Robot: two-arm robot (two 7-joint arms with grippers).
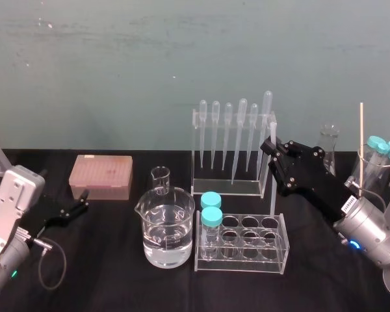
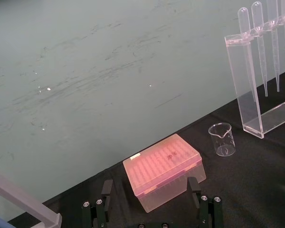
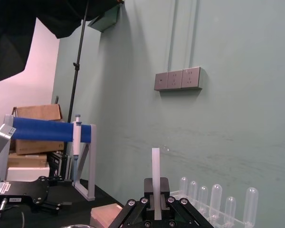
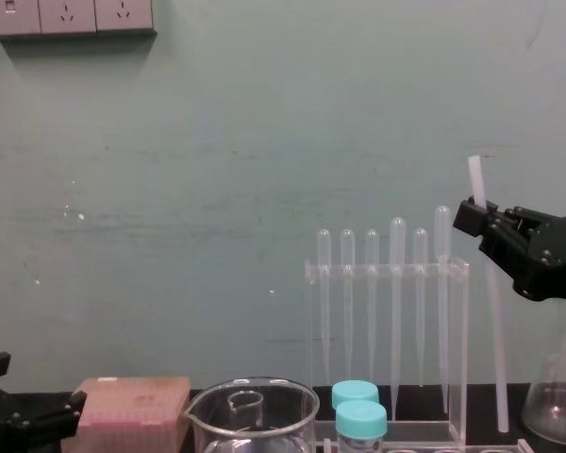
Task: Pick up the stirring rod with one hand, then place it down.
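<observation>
The stirring rod point(image 4: 495, 311) is clamped near its upper end by the closed right gripper point(image 4: 472, 215). It is located right of the centre of the table point(image 1: 117, 273), toward the back edge, just beside the pipette rack point(image 4: 387, 274). The left gripper point(image 1: 83, 201) is parked near the left edge, fingers apart and empty. If lowered carelessly, the rod may strike the test tube rack point(image 1: 242, 244) or pivot in the grip. The long axis is held nearly vertical, lower end downward; contact with the table cannot be confirmed.

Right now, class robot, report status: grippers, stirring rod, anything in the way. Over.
Right gripper shut on stirring rod, rod upright. Left gripper open, parked by tip box. Pipette rack close beside rod, test tube rack near its lower end.
</observation>
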